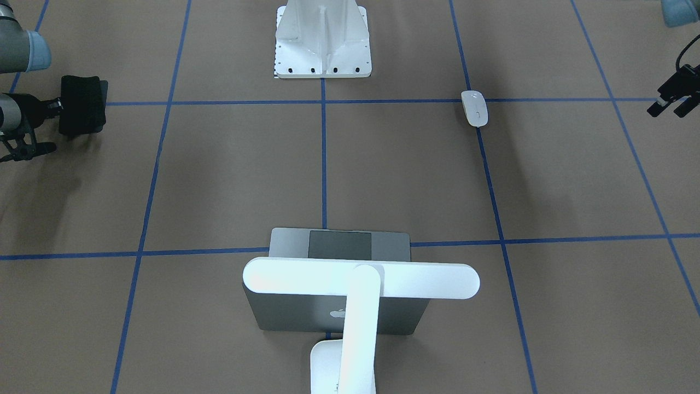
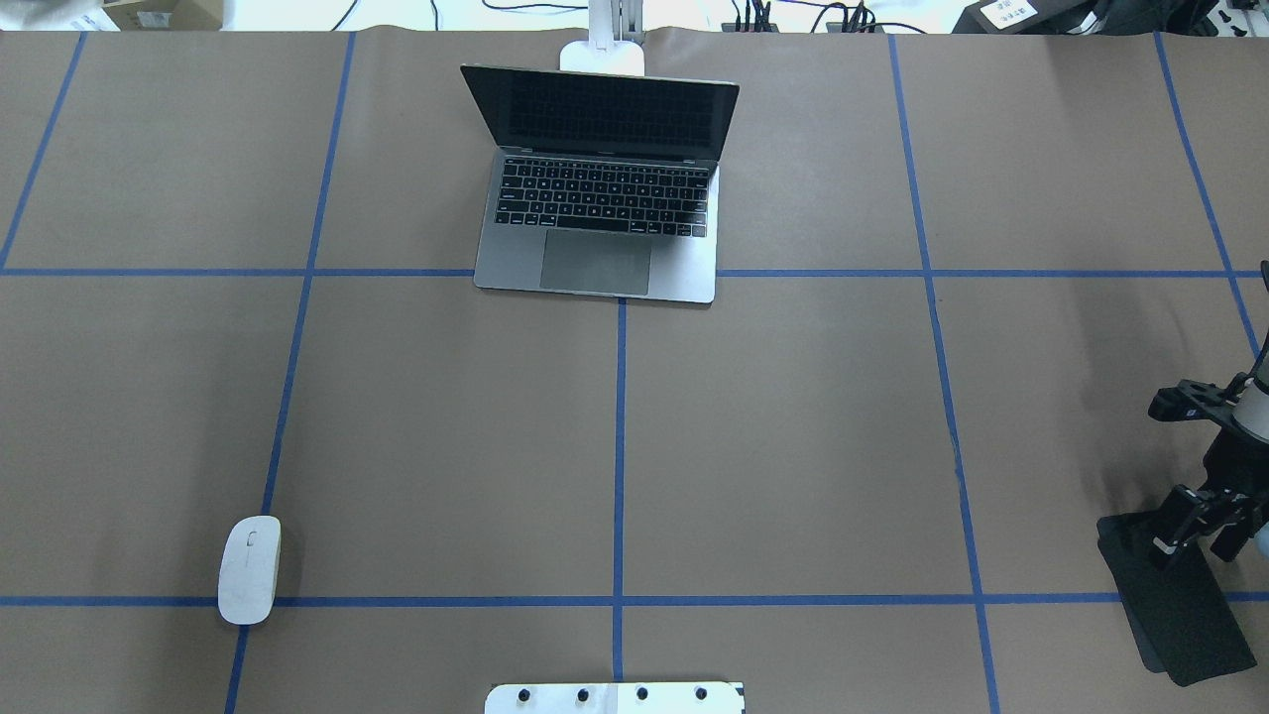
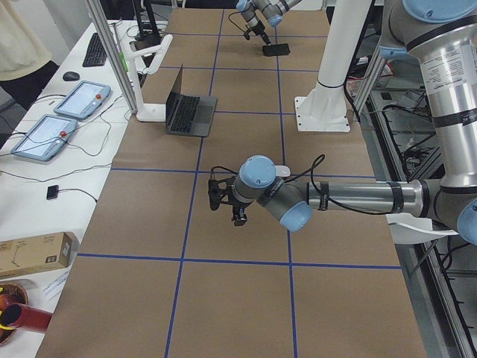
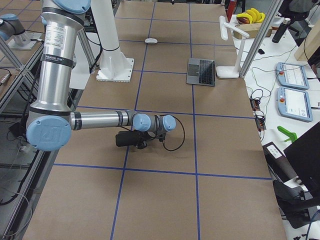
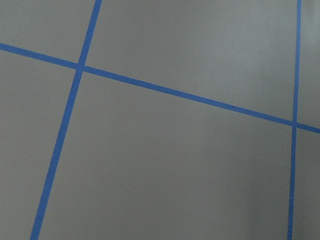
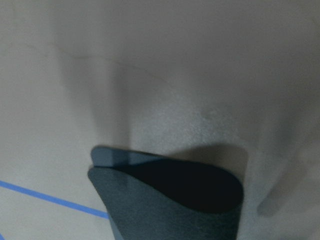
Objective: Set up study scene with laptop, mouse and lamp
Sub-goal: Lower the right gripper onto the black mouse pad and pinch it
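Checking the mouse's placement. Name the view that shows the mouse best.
Overhead exterior: the mouse lies whole and unobstructed, by a tape line. Exterior front-facing shows it smaller; exterior right, a far speck. Exterior left shows only part of it, behind the left arm. The remaining views don't show it.

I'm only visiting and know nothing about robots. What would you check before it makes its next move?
1. Laptop open, keys facing the robot: ok.
2. Lamp behind the laptop, with its head over it: ok.
3. Lamp lit: cannot tell.
4. Mouse beside the laptop: not ok. It lies far off, on the near side at the robot's left.
5. Left gripper open and empty, ready to fetch the mouse: ok.
6. Right gripper free: ok. It is open at the edge of a black pad.
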`<action>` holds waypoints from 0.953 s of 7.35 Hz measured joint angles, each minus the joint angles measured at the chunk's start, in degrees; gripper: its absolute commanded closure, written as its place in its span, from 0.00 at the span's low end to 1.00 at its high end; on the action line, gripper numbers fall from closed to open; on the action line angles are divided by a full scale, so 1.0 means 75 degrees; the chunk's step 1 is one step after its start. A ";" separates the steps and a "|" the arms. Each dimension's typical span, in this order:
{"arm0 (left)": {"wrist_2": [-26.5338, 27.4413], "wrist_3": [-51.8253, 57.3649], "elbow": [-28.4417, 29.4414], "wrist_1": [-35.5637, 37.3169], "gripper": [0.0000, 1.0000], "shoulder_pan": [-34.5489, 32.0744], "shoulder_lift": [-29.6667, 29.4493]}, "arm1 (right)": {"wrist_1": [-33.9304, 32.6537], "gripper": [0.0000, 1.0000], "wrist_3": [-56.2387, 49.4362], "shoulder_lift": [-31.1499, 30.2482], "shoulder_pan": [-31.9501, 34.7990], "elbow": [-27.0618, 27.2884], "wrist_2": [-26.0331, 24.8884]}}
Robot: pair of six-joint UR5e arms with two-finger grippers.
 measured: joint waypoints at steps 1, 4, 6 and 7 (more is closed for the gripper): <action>-0.0001 0.0003 -0.0004 -0.0041 0.07 -0.0002 0.0030 | 0.0001 0.00 0.0052 -0.0012 -0.0066 0.0002 -0.0018; -0.0004 0.0004 -0.0002 -0.0131 0.07 -0.0063 0.0055 | 0.0027 0.55 0.0414 -0.0015 -0.0156 0.0072 0.0090; -0.0012 0.0006 -0.0007 -0.0147 0.07 -0.0119 0.0058 | 0.0050 0.99 0.0528 -0.0021 -0.0192 0.0072 0.0074; -0.0013 0.0011 -0.0009 -0.0147 0.07 -0.0126 0.0051 | 0.0056 1.00 0.0540 -0.0024 -0.0196 0.0071 0.0054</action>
